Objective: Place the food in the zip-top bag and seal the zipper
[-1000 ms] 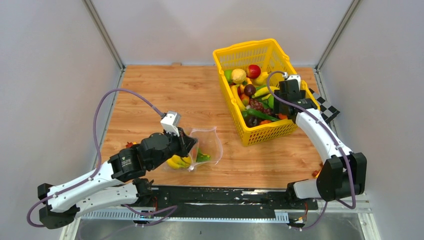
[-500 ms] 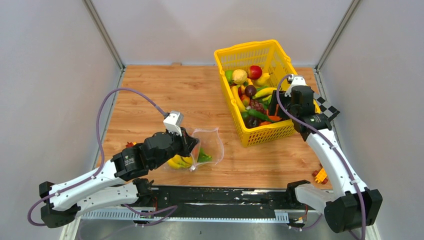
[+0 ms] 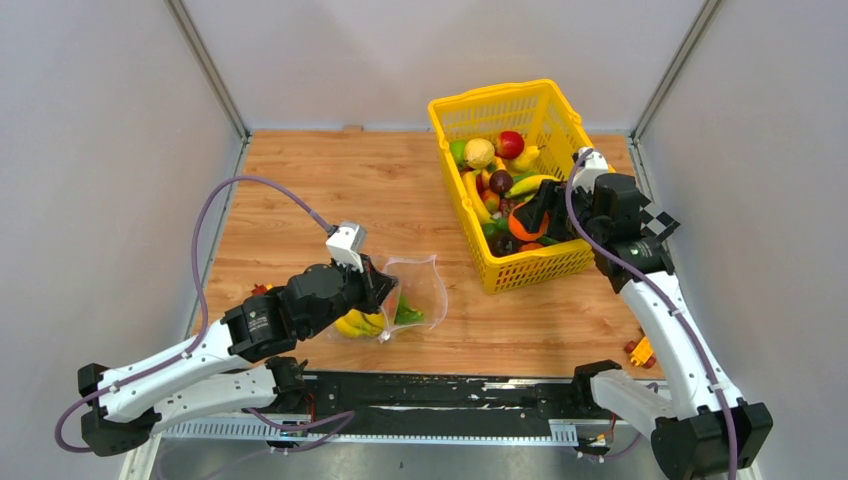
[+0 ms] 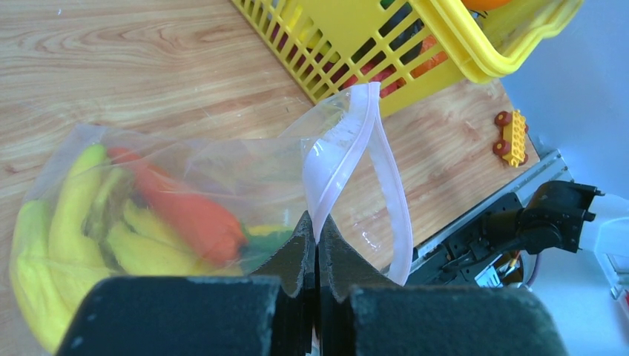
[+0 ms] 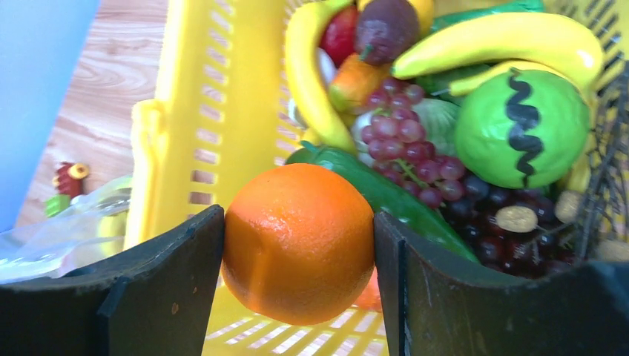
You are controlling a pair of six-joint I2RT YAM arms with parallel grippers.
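Observation:
The clear zip-top bag point(image 3: 422, 288) lies on the wooden table with its mouth held open and its zipper point(image 4: 346, 144) standing up in a loop. My left gripper point(image 3: 386, 290) point(image 4: 317, 236) is shut on the zipper's near lip. Yellow bananas point(image 4: 44, 259), a red-orange piece point(image 4: 189, 215) and something green lie inside the bag. My right gripper point(image 3: 528, 220) point(image 5: 298, 245) is shut on an orange point(image 5: 298, 241) point(image 3: 521, 226), held above the near end of the yellow basket point(image 3: 500, 98). More food stays in the basket: bananas point(image 5: 512, 41), purple grapes point(image 5: 404, 141), a green fruit point(image 5: 523, 126).
The basket's left wall point(image 5: 182, 133) stands between the orange and the bag. A small yellow-and-red toy point(image 3: 641, 351) point(image 4: 513, 137) lies by the near right edge. A checkered marker point(image 3: 657, 216) sits right of the basket. The black rail point(image 3: 450, 390) runs along the near edge.
My right gripper has risen out of the basket's pile with the orange in its jaws, and the arm has swung outward. The left arm and the bag have not moved.

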